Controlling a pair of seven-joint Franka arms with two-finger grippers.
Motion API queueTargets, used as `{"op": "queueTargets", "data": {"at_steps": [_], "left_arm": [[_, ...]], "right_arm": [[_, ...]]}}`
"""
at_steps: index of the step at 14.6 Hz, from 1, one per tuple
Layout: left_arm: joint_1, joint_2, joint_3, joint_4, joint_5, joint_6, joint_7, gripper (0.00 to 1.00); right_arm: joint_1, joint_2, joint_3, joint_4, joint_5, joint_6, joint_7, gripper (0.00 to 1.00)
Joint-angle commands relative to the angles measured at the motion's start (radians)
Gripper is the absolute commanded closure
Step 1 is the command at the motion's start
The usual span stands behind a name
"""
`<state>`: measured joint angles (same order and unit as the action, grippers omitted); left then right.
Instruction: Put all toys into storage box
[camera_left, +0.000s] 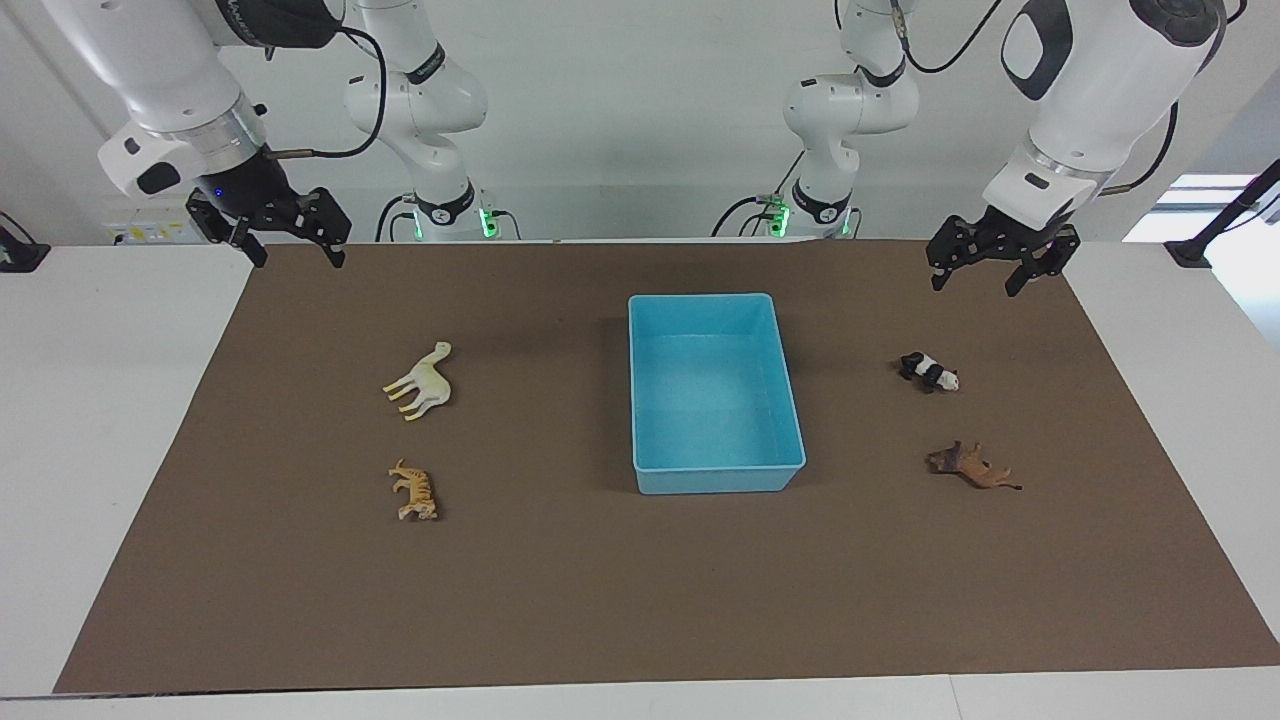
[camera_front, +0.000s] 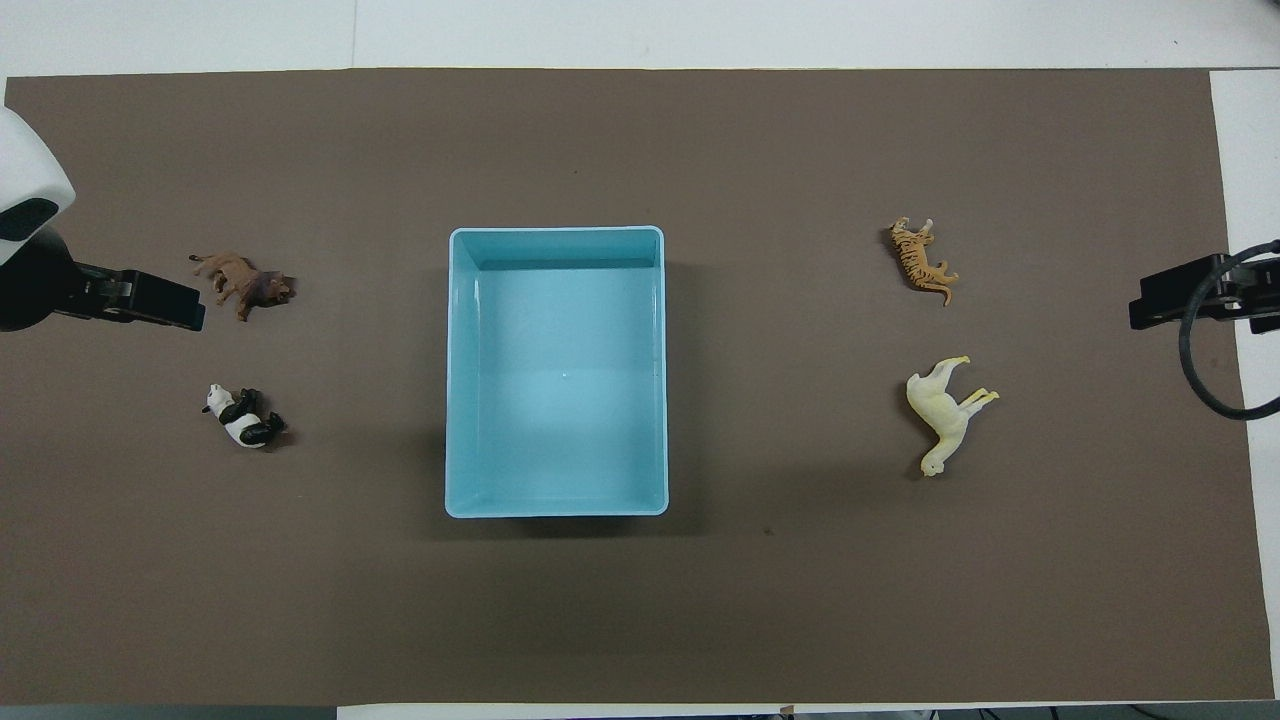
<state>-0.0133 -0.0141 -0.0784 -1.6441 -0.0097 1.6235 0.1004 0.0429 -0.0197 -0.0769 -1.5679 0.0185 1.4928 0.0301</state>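
Facing view shows a smooth light-blue plastic box (camera_left: 716, 395) at frame centre, rectangular with sloped walls and a rounded rim, bare inside, standing on a matte brown mat (camera_left: 640, 600) over the white table (camera_left: 100, 400). Four small moulded plastic toys lie on the mat, all on their sides. At centre left of the frame is the cream camel (camera_left: 421, 381), long-necked, and below it the orange striped tiger (camera_left: 415, 491). At centre right is the glossy black-and-white panda (camera_left: 929, 371), and below it a brown maned animal (camera_left: 970, 467), perhaps a lion, though its shape is hard to read here.

Right gripper (camera_left: 290, 250) hangs at upper left of the frame over the mat's corner, its black fingers spread wide with nothing between them. Left gripper (camera_left: 978, 274) hangs at upper right over the mat's edge, above the panda in the frame, likewise spread wide and holding nothing. Neither touches a toy.
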Motion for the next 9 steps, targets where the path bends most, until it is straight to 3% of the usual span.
{"op": "queueTargets", "data": {"at_steps": [1,7,9], "left_arm": [[0.0,0.006,0.005,0.012,-0.013,0.003,-0.002,0.0],[0.004,-0.021,0.022,0.0,-0.001,-0.014,0.004,0.0],[0.029,-0.05,0.032,-0.051,0.0,-0.027,-0.014,0.0]], "right_arm": [[-0.008,0.001,0.008,0.008,0.005,-0.012,0.013,0.0],[-0.015,0.0,0.008,0.005,0.003,-0.011,0.008,0.0],[-0.014,0.0,0.008,0.003,0.005,-0.011,0.01,0.0]]}}
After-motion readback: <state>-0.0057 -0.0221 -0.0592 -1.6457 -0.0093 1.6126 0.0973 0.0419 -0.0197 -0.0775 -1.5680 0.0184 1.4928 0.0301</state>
